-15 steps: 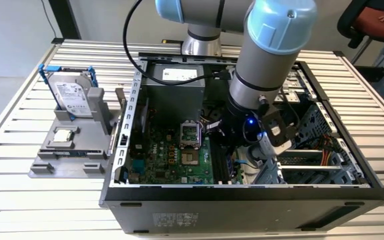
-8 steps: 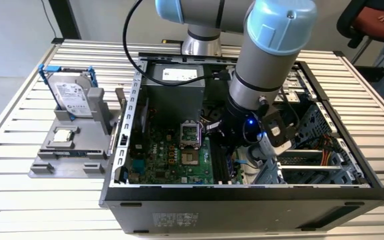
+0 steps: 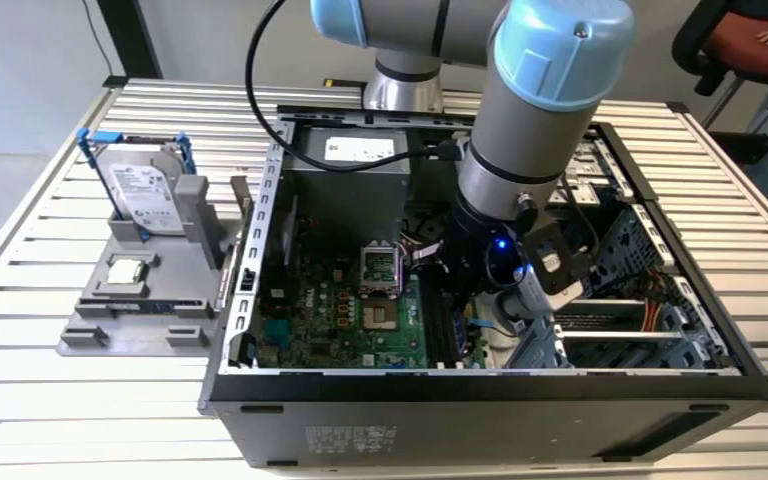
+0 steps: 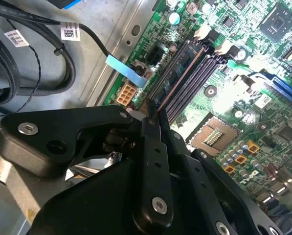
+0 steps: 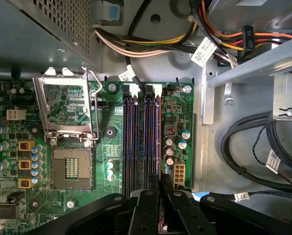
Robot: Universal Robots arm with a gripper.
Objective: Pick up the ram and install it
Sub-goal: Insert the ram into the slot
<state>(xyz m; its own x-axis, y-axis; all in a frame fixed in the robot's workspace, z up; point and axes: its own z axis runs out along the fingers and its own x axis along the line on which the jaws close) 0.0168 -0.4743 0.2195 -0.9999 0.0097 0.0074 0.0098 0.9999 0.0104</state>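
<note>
gripper (image 4: 158, 115) clamped on the ram (image 4: 177, 73), edge-on, long axis along the motherboard (image 5: 180, 105) slots; cable labels unreadable.

A slatted metal bench (image 3: 51, 400) carries the things. On it stands an open black computer case (image 3: 491, 410), lying on its side with the motherboard facing up. Just beside it, toward the exterior view's left, sits a grey parts holder (image 3: 144, 310).
</note>
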